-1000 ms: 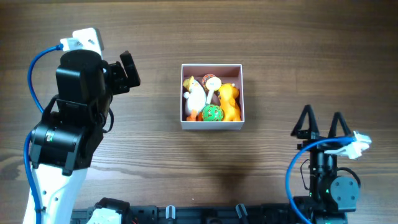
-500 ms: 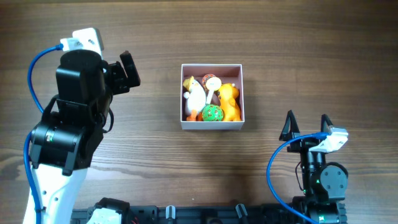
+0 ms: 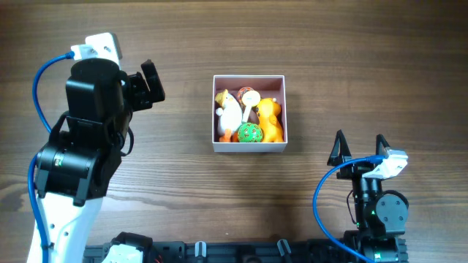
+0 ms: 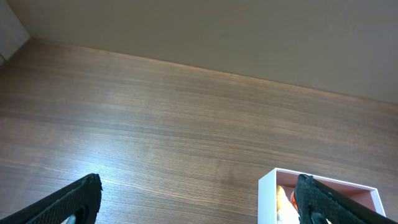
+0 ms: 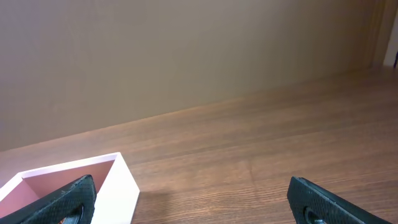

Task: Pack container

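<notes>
The container [image 3: 249, 147], a small square white box with a pink inside, stands at the table's middle and holds several toys: a white and yellow one, an orange one and a green ball. It also shows in the left wrist view [image 4: 267, 186] and the right wrist view [image 5: 121, 180]. My left gripper [image 3: 152, 82] is open and empty, raised to the left of the box. My right gripper [image 3: 360, 150] is open and empty, low at the front right of the box.
The wooden table [image 3: 329, 58] carries nothing else. A black rail [image 3: 241, 252] runs along the front edge between the two arm bases. A plain wall [image 5: 186, 50] stands behind the table.
My right arm has swung a little to the left and back from its place one second ago, then stayed still. The left arm and the box have not moved.
</notes>
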Robot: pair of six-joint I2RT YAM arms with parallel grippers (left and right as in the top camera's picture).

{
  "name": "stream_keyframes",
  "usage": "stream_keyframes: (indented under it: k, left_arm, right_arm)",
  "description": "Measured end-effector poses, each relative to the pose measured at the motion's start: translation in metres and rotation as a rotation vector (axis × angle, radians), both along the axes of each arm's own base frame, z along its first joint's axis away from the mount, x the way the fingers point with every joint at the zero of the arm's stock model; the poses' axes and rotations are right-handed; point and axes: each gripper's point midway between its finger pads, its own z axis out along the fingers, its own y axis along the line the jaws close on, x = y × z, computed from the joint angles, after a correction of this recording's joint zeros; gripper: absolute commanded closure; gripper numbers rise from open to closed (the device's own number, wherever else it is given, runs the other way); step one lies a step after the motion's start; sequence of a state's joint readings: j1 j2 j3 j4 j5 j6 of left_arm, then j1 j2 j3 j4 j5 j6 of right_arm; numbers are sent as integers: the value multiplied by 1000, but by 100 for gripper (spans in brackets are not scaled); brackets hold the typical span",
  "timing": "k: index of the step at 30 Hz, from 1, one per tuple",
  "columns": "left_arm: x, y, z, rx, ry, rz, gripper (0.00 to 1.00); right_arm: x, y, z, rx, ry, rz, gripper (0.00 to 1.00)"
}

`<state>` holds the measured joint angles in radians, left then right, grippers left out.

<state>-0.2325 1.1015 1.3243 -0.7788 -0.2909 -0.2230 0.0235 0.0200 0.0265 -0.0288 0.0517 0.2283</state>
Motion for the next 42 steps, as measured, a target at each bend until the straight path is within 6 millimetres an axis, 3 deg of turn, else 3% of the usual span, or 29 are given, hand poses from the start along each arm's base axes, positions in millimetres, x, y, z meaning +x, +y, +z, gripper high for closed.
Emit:
stream_keyframes:
  k: [20, 23, 26, 27, 30, 31, 33, 36, 38, 40, 42]
  left_arm:
    - [0, 0, 0, 0, -1, 0, 0]
    - [-7, 2, 9, -7, -30, 0, 0]
    - [-32, 8, 38, -30, -128, 0, 0]
    - [-49, 11, 56, -45, -192, 0, 0]
    - [-106, 25, 102, -91, -385, 0, 0]
    - [-138, 33, 120, -114, -480, 0, 0]
    - [-180, 42, 135, -139, -586, -1, 0]
    - [-236, 55, 125, -153, -644, -3, 0]
    - [-259, 61, 110, -150, -640, 4, 0]
    - [-273, 64, 96, -143, -624, 11, 0]
    - [-271, 61, 83, -136, -597, 10, 0]
  right_arm:
    - [0, 0, 0, 0, 0, 0, 0]
    - [0, 0, 0, 0, 0, 0, 0]
    - [0, 0, 0, 0, 0, 0, 0]
    - [0, 0, 0, 0, 0, 0, 0]
    - [0, 0, 0, 0, -1, 0, 0]
    - [0, 0, 0, 0, -1, 0, 0]
    - [0, 0, 1, 0, -3, 0, 0]
    - [0, 0, 1, 0, -4, 0, 0]
    - [0, 0, 1, 0, -5, 0, 0]
    - [0, 0, 1, 0, -5, 0, 0]
    - [0, 0, 1, 0, -5, 0, 0]
